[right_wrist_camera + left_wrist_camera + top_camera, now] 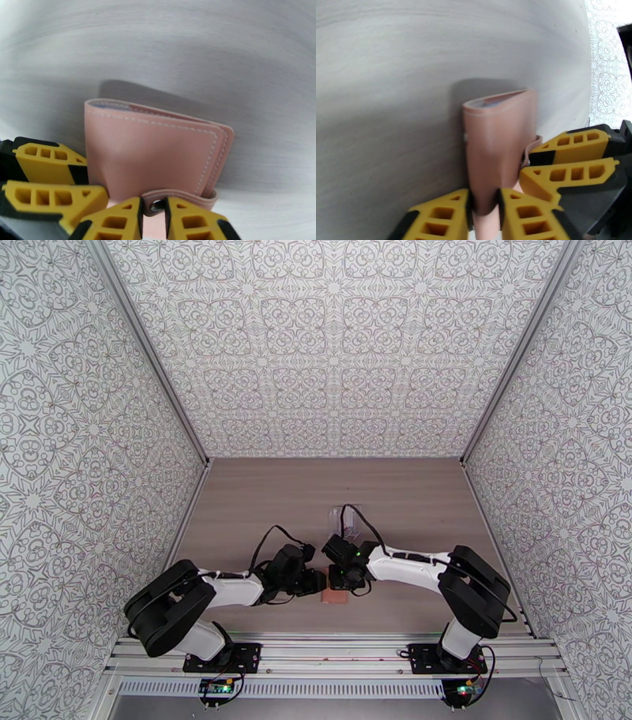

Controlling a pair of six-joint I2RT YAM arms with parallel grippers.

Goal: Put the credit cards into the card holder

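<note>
Viewing all three feeds. Both arms reach in toward the middle of the bench [261,508], close to its near edge, and their claws meet there at the card holder [150,158]. The holder is folded shut, pinkish-brown, with a pale stitched seam along its edges.

The left claw [484,197] stands narrow, its two yellow fingers pressed on either face of the holder at one end; I record it as gripping the holder. The right claw [153,203] is likewise narrow, pinched on the snap tab [185,196] that wraps round the holder's edge. The metal snap [157,205] sits right between its fingers. In the left wrist feed the right claw's fingers lie just beside the left claw's, on the right.

At the holder's open end a strip of blue-grey lining shows between the leaves. I cannot tell whether any card sits inside. I also cannot tell whether the holder touches the bench or hangs just above it; it throws a shadow on the wood. A clear pouch [347,518] lies on the bench just beyond the right wrist, on the far side.
</note>
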